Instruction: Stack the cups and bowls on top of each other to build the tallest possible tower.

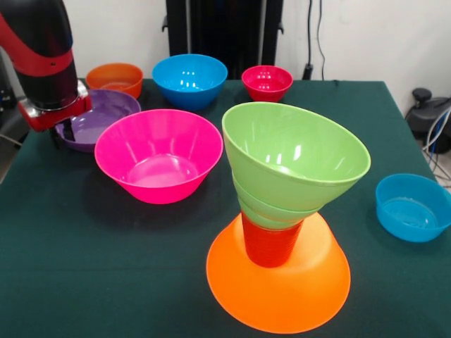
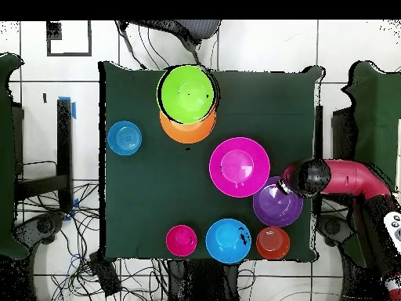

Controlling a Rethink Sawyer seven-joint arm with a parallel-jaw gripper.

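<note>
The tower stands at the front of the table: a large orange bowl (image 1: 278,285), rim down, carries the orange-red cup (image 1: 271,246). A small green bowl (image 1: 271,211) and a large green bowl (image 1: 296,151) sit on the cup, leaning. From above, the green bowl (image 2: 186,94) covers part of the orange base (image 2: 188,132). My gripper (image 1: 67,127) hangs over the rim of the purple bowl (image 1: 106,116), and shows in the overhead view (image 2: 286,186) at that bowl's (image 2: 278,208) edge. A large pink bowl (image 1: 158,155) sits beside the purple one.
At the table's far side stand a small orange bowl (image 1: 115,77), a large blue bowl (image 1: 189,79) and a small red bowl (image 1: 267,82). A small blue bowl (image 1: 412,206) sits alone near the right edge. Cables lie on the floor around the table.
</note>
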